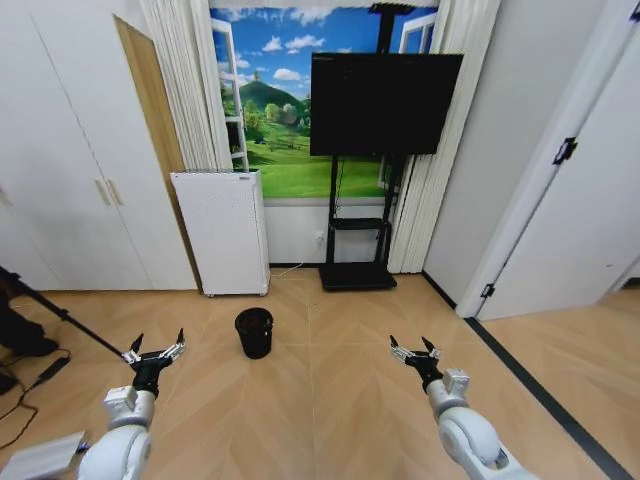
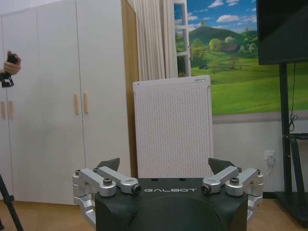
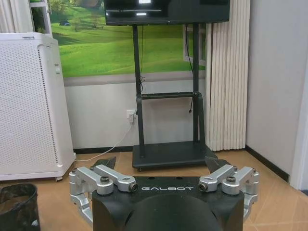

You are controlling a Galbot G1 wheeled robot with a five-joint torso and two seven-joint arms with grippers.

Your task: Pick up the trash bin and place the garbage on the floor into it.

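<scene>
The trash bin (image 1: 254, 332), small, black and round, stands on the wooden floor in front of me, between my two arms; its rim and mesh side also show in the right wrist view as the trash bin (image 3: 18, 206). My left gripper (image 1: 157, 347) is held out to the bin's left, open and holding nothing. My right gripper (image 1: 413, 347) is held out to the bin's right, also open and holding nothing. Both hang above the floor, well apart from the bin. The garbage is out of view.
A tall white perforated appliance (image 1: 222, 232) stands against the wall behind the bin. A black TV (image 1: 384, 102) on a stand (image 1: 358, 275) is to its right. White cabinet doors (image 1: 70, 180) line the left, a tripod leg (image 1: 60, 315) and cables lie at far left.
</scene>
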